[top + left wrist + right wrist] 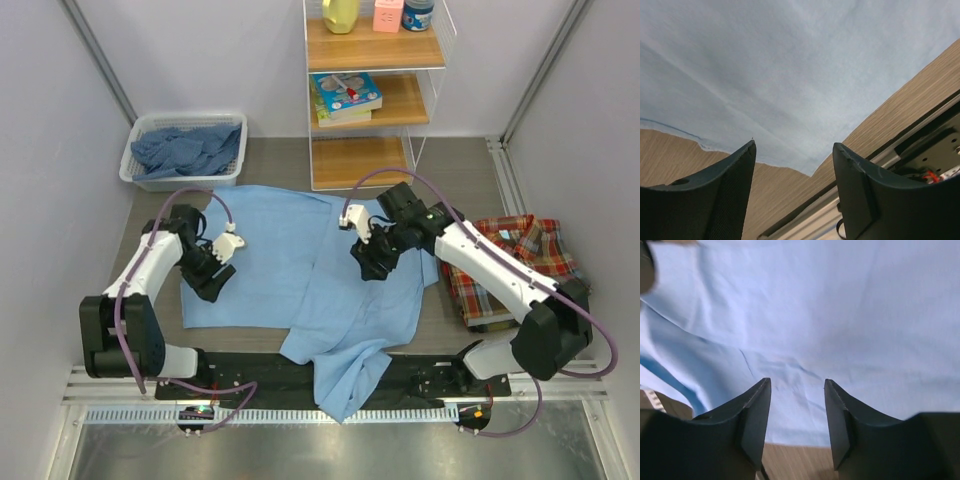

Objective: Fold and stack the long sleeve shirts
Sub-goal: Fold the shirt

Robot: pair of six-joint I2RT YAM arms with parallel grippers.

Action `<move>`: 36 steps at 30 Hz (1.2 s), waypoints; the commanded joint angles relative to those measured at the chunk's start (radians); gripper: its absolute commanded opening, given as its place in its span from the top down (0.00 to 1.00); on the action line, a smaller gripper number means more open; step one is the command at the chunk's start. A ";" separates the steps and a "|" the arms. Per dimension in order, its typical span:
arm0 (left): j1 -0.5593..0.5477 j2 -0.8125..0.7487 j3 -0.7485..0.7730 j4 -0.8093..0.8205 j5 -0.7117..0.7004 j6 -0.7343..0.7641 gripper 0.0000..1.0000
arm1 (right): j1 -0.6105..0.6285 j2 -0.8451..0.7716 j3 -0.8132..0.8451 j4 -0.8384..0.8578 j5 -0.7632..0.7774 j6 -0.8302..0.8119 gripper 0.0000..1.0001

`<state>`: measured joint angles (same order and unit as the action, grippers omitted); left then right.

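A plain light blue long sleeve shirt (300, 270) lies spread on the table, one part (348, 380) hanging over the near edge. A folded red-yellow-blue plaid shirt (515, 260) rests at the right. Darker blue shirts (185, 150) fill the basket. My left gripper (213, 282) hovers over the light blue shirt's left edge; its jaws stand open with nothing between them (794, 150), above the shirt's hem (790, 100). My right gripper (372, 265) is over the shirt's right part, open and empty (797, 385), the cloth (815, 315) below it.
A white basket (236, 150) stands at the back left. A wire shelf unit (370, 90) with books and bottles stands at the back middle. A black rail (260, 372) runs along the near table edge, seen close by the left fingers (930, 145).
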<state>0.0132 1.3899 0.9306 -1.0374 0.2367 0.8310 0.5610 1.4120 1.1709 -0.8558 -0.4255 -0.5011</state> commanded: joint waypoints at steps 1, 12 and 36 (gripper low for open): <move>-0.001 -0.045 0.036 -0.004 0.139 -0.064 0.36 | 0.124 0.018 -0.034 0.084 -0.095 0.076 0.52; -0.001 -0.054 0.031 0.014 0.144 -0.081 0.35 | 0.421 0.077 -0.318 0.112 0.103 -0.053 0.67; 0.123 -0.031 0.062 0.071 0.289 -0.193 0.24 | 0.689 0.172 0.026 0.296 0.134 0.128 0.22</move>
<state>0.1188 1.3544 0.9455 -0.9779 0.4618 0.6586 1.1748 1.5269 1.1805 -0.6567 -0.3458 -0.4362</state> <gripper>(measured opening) 0.754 0.786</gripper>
